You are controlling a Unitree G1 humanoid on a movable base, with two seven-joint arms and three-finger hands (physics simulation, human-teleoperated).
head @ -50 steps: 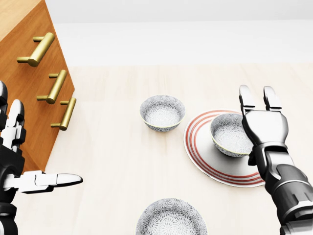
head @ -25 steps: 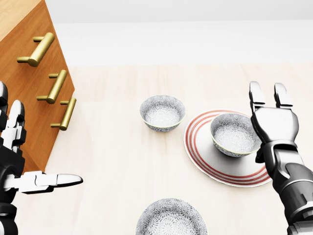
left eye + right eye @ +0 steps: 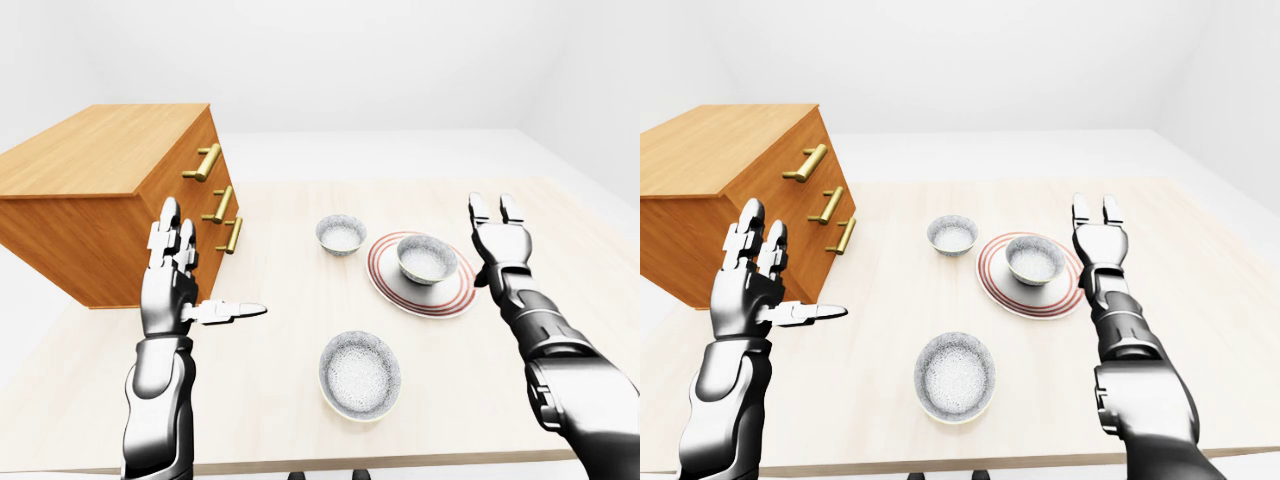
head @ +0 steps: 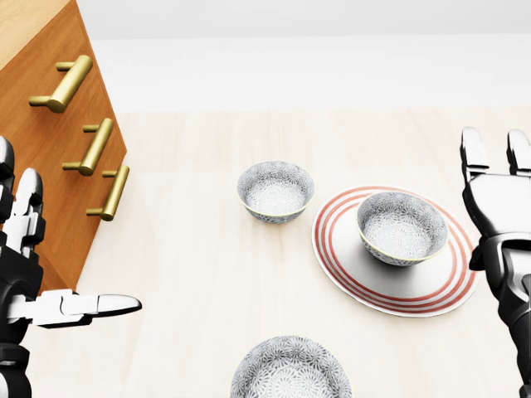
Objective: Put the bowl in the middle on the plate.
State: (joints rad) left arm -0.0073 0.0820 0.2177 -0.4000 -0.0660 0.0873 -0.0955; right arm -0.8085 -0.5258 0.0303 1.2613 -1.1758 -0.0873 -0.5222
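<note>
The right hand (image 4: 496, 203) has drawn off toward the right of the head view and now stands beside the plate (image 4: 365, 278), fingers spread and empty. The bowl (image 4: 401, 226) sits upright on the plate, unmoved by the release, so the placing looks done. The left hand (image 4: 29, 274) hangs open, unchanged.
</note>
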